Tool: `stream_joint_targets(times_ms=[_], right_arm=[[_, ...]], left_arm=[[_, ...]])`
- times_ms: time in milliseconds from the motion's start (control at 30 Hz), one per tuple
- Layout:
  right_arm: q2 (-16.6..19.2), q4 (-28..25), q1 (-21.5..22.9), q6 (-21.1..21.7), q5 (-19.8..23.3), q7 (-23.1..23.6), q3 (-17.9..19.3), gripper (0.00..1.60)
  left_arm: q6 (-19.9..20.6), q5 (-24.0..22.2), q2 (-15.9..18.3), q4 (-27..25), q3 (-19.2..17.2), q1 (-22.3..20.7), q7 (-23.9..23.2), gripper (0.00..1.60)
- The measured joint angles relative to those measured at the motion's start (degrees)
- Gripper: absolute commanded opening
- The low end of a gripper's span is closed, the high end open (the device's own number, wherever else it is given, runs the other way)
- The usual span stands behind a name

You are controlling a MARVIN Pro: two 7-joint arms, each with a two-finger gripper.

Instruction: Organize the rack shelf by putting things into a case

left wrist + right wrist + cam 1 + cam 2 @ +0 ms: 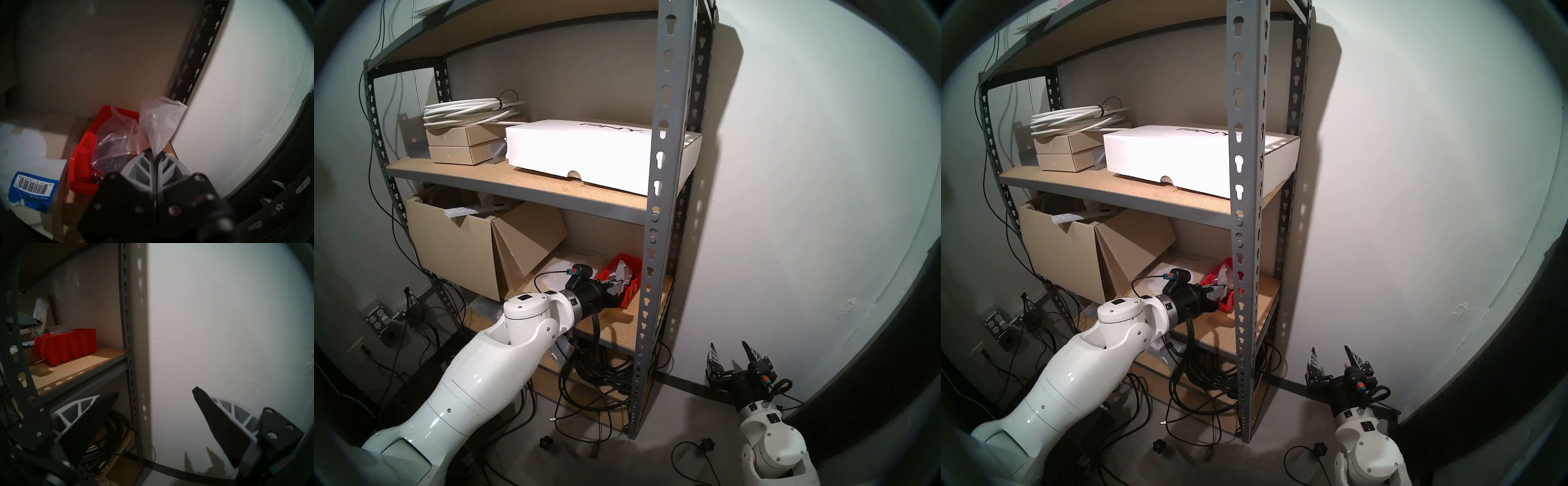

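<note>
Presently we catalogued: left pincer (pixel 155 153) clamped on the clear plastic bag (pixel 158 125), held above the near end of the red bin (pixel 68 346); a second bag (pixel 112 149) lay inside that bin on the rack shelf (pixel 71 368); right pincer (pixel 153 395) spread wide, empty, beside the rack.

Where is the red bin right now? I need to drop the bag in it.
The red bin sits on the lower shelf near its right end, beside the grey post; the left pincer holds a plastic bag at its near end.
</note>
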Motion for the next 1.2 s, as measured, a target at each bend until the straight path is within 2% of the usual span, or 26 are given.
stream_joint_targets(times_ms=[500,767,1200], right_arm=[[0.00,-0.02,0.00,0.00,0.00,0.00,0.00,1.60],[0.00,-0.02,0.00,0.00,0.00,0.00,0.00,1.60],[0.00,-0.02,0.00,0.00,0.00,0.00,0.00,1.60]], left_arm=[[3.14,-0.52,-1.34,3.72,1.91,-5.07,-3.30,0.00],[2.36,2.46,-1.95,5.64,3.89,-6.85,-2.85,0.00],[2.13,3.44,-2.59,7.01,3.70,-8.11,-2.64,0.00]])
